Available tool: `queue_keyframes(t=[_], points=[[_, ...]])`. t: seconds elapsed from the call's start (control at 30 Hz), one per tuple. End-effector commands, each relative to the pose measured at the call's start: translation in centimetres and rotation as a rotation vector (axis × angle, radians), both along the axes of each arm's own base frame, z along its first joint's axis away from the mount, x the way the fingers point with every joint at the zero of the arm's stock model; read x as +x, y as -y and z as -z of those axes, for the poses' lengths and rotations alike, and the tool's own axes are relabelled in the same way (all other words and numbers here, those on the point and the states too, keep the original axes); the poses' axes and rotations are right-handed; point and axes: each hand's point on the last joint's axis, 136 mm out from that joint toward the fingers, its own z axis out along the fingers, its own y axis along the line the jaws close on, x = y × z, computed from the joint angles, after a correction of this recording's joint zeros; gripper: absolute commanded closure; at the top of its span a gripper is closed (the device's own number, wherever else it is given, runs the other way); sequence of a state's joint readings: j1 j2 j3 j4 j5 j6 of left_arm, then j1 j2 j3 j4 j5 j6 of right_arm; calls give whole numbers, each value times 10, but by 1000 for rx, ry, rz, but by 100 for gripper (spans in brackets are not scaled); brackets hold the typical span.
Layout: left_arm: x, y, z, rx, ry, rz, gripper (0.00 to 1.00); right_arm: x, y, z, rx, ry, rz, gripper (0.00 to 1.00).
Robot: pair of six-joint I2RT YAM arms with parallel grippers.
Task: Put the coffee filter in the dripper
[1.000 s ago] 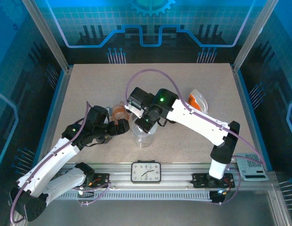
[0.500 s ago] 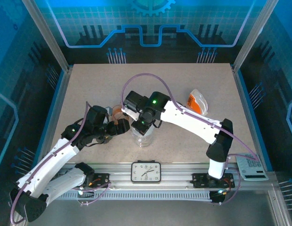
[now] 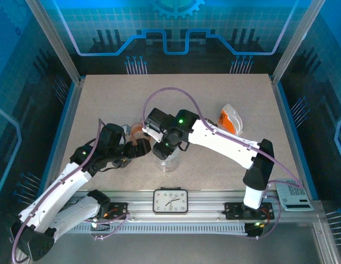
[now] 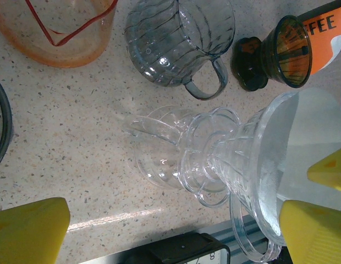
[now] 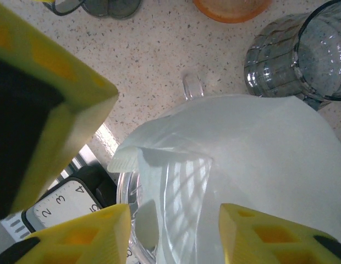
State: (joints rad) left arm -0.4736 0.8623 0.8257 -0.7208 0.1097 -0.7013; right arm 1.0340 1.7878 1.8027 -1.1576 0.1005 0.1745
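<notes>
The clear glass dripper stands on a clear glass server on the speckled table, near the front edge. The white paper coffee filter sits in its mouth, one folded edge sticking up at the left; in the left wrist view the filter lines the bowl. My right gripper hovers right over it, jaws apart on either side of the paper, not pinching it. My left gripper is just left of the dripper, wide open, its yellow fingers clear of the glass.
An orange cup, a grey ribbed glass mug and a small dark funnel stand behind the dripper. A coffee bag lies at the right. A clock leans on the front rail, a calculator sits at the far right.
My right gripper has shifted left and down over the dripper and its jaws have parted, letting go of the filter. The left arm has barely moved.
</notes>
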Motion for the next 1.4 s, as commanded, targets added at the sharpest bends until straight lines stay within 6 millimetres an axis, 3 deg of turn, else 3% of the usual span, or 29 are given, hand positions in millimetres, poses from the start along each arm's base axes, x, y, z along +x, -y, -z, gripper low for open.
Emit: queue_keyframes(t=[0.0,0.23,0.33,0.53,0.77,1.17,1.37], points=[[0,3,-11,-38,17,6,1,-1,6,-26,59,53,20,48],[8,15,-28,-90,58,38,4,9,31,-48,143,127,112,38],[16,29,-36,-112,57,86,13,21,45,-44,175,115,181,38],[25,59,-36,-28,35,203,10,37,63,-35,167,133,256,37],[16,67,-21,-5,-39,258,36,47,75,-20,151,115,291,38],[-4,72,-16,-32,-106,348,72,57,68,-12,151,109,284,42],[-6,72,-10,-20,-121,361,80,60,60,-9,134,92,247,47]])
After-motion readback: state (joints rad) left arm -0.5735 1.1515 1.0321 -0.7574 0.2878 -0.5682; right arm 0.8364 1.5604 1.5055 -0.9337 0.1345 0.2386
